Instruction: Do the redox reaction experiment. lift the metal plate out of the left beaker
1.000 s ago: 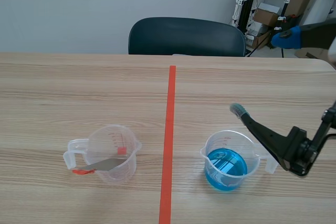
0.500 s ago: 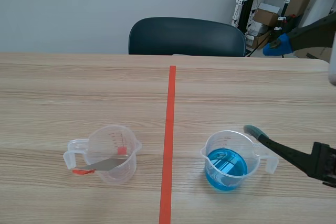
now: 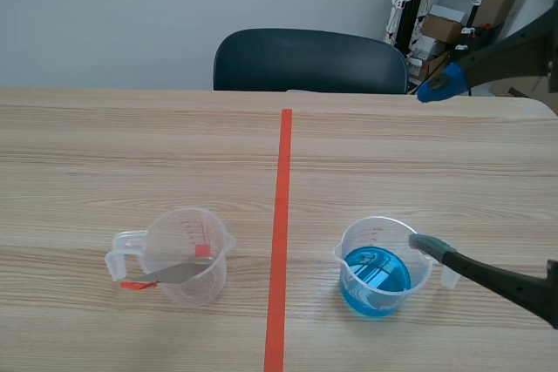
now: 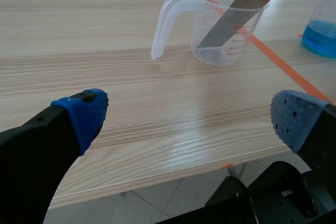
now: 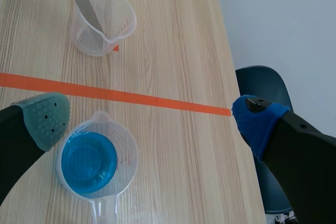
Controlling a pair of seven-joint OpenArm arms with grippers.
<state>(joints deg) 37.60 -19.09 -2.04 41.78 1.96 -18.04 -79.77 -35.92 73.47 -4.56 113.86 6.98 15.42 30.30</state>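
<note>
Metal plate (image 3: 177, 273) sits in left beaker (image 3: 214, 274); right beaker (image 3: 354, 238) beyond tape line (image 3: 281, 215).

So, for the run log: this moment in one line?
grey metal plate: leaning in clear plastic left beaker, not lifted | left hand: open | right hand: open, above clear beaker of blue liquid

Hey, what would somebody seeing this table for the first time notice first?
The vivid blue liquid in the right beaker, beside the orange-red tape line, stands out first. Across the line, a grey metal plate leans tilted in the clear left beaker, its top past the rim. The right gripper hangs open, one pad close to the right beaker's rim.
</note>
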